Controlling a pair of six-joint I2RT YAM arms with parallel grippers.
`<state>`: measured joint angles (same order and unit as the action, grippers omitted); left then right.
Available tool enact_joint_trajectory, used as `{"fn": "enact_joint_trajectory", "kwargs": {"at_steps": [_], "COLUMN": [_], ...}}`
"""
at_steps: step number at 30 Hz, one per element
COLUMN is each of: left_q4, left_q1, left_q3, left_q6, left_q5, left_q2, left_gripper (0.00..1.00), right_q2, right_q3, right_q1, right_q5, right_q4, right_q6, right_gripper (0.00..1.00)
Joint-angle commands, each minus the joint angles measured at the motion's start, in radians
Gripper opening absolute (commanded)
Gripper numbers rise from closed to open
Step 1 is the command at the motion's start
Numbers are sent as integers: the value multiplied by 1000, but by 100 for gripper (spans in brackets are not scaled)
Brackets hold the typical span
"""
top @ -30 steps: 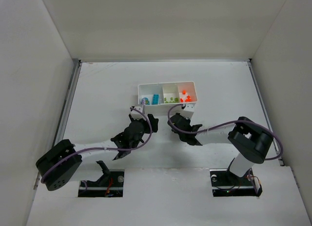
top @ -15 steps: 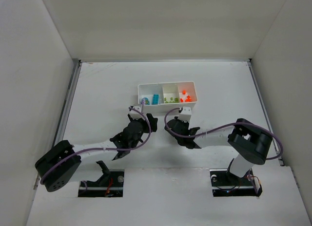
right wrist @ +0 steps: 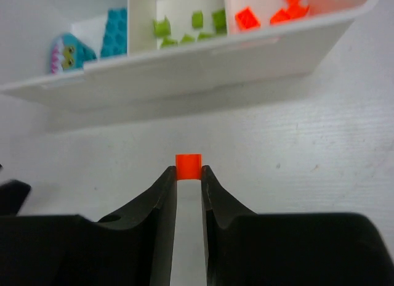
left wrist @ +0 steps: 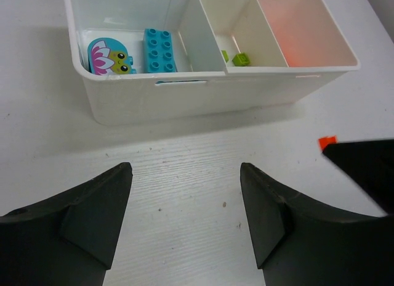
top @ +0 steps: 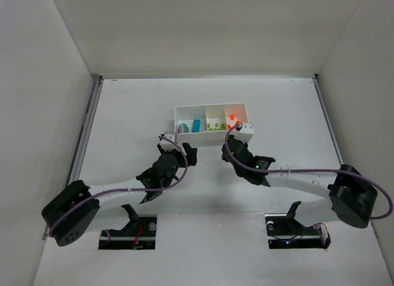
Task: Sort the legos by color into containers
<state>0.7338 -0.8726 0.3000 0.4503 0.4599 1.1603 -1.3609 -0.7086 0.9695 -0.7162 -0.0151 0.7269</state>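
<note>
The white tray (top: pixel 209 105) stands mid-table. Its left compartment holds a teal-blue brick (left wrist: pixel 159 50), the middle one lime green bricks (right wrist: pixel 197 19), the right one orange bricks (right wrist: pixel 247 18). My right gripper (right wrist: pixel 188 172) is shut on a small orange brick (right wrist: pixel 188 166), held just short of the tray's near wall (right wrist: pixel 246 58); in the top view it (top: pixel 237 138) is below the right compartment. My left gripper (left wrist: pixel 184 206) is open and empty over bare table before the tray's left half (top: pixel 178 151). The held orange brick also shows in the left wrist view (left wrist: pixel 327 141).
A blue picture brick with a pink flower and a green face (left wrist: pixel 108 57) lies beside the teal-blue brick. White walls enclose the table on the left, back and right. The right gripper's black finger (left wrist: pixel 363 169) reaches into the left wrist view.
My right arm has swung to the right and stretched out, bringing its gripper under the tray's right end. My left gripper has barely moved.
</note>
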Motion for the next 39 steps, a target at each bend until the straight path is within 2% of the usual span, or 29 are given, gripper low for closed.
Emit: {"fn": "enact_joint_trajectory", "kwargs": {"at_steps": [1,3,5,12,15,17,19,23,28,32,36,37,38,39], "left_q4": [53,52,41,10,1,-13,-36,-77,-109,-114,-184,-197,-206,-211], "left_q1": [8,17,31,93,123,158,177,223,260,287,343,352,358,360], "left_q3": [-25,-36,-54,-114,-128,-131,-131,-118,-108,-110,-116,-116,-117,-117], "left_q6": [14,13,11,21,37,59,79,111,143,136,168,175,183,186], "left_q5": [29,71,103,184,187,178,180,174,168,180,224,233,241,244], "left_q2": [-48,-66,-108,-238,-261,-263,-264,-234,-218,-221,-255,-260,-263,-263], "left_gripper": [70,73,100,100,100,100,100,100,100,100,100,100,100,100], "right_q2": [66,75,57,-124,-162,-146,-94,60,311,486,559,551,530,510], "right_q3": [-60,-104,-150,-265,-316,-338,-324,-191,128,299,415,441,466,468], "right_q1": [-100,-152,-211,-378,-401,-404,-400,-395,-380,-377,-377,-381,-393,-412], "right_q5": [40,66,98,190,207,201,193,175,80,70,58,51,38,41], "right_q4": [-34,-34,-43,-109,-106,-106,-108,-134,-171,-148,-178,-192,-213,-220], "right_q6": [-116,-158,-196,-238,-244,-262,-274,-270,-221,-153,-46,-28,-11,5], "right_gripper": [23,23,23,26,41,52,58,63,72,75,79,86,100,100]}}
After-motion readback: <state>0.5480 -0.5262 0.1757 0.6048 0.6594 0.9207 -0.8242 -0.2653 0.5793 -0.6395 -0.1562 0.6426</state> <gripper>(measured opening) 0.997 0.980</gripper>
